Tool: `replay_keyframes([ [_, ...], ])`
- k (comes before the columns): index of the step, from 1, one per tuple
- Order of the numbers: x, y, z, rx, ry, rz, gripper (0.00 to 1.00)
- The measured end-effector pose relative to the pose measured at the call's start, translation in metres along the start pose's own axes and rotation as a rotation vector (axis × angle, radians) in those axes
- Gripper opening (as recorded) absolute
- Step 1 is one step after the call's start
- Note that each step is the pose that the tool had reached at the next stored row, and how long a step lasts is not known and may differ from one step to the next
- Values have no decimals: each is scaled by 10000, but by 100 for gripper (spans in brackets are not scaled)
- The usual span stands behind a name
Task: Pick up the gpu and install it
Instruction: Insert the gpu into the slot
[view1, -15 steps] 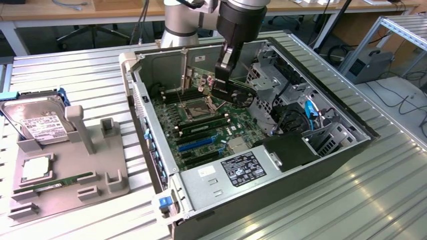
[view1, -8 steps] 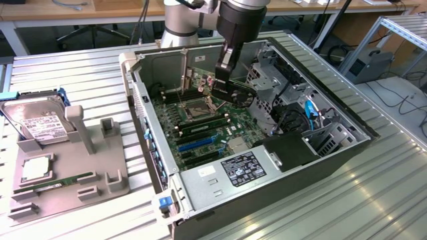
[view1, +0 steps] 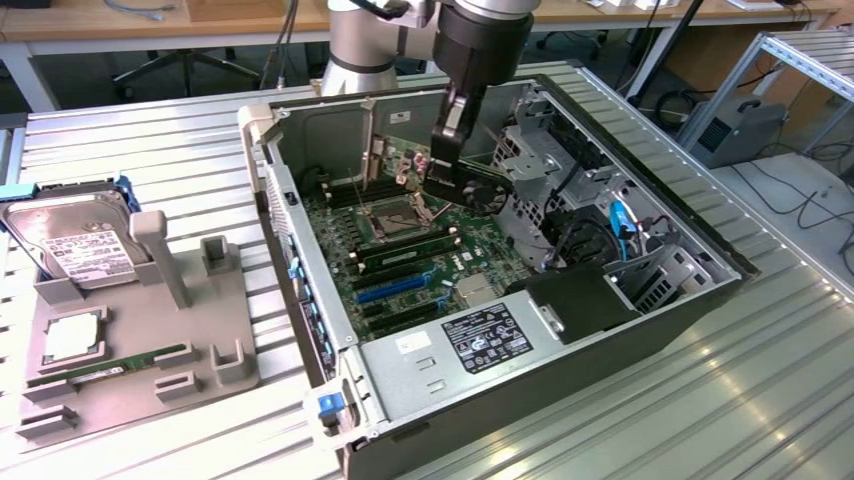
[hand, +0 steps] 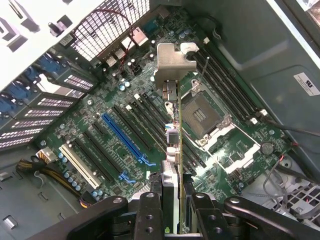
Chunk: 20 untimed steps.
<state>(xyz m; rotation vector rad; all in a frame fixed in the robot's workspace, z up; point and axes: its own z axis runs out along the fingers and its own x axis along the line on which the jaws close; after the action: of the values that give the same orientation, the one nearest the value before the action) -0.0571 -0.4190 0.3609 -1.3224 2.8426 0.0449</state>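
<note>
The gpu (view1: 478, 188) hangs inside the open computer case (view1: 287, 200), just above the motherboard (view1: 400, 285) near the CPU socket. My gripper (view1: 454, 160) reaches down from above and is shut on it. In the wrist view the gpu (hand: 173, 145) shows edge-on between my fingers (hand: 150, 212), with its silver end bracket (hand: 170, 62) at the far end pointing toward the case's rear slots. My gripper (hand: 174, 212) clamps the card around its middle. The card floats over the black slots between the blue slot (hand: 125, 136) and the CPU socket (hand: 202, 112).
A grey holder (view1: 160, 350) on the exterior view's left carries a hard drive (view1: 74, 245), a RAM stick (view1: 127, 362) and a CPU (view1: 74, 340). Drive cages and cables (view1: 601, 240) crowd the case's right side. A power supply (view1: 467, 350) sits at its near end.
</note>
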Motion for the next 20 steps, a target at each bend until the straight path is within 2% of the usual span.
replay_keyframes([
  [20, 0, 0, 9, -1, 18, -412, 27],
])
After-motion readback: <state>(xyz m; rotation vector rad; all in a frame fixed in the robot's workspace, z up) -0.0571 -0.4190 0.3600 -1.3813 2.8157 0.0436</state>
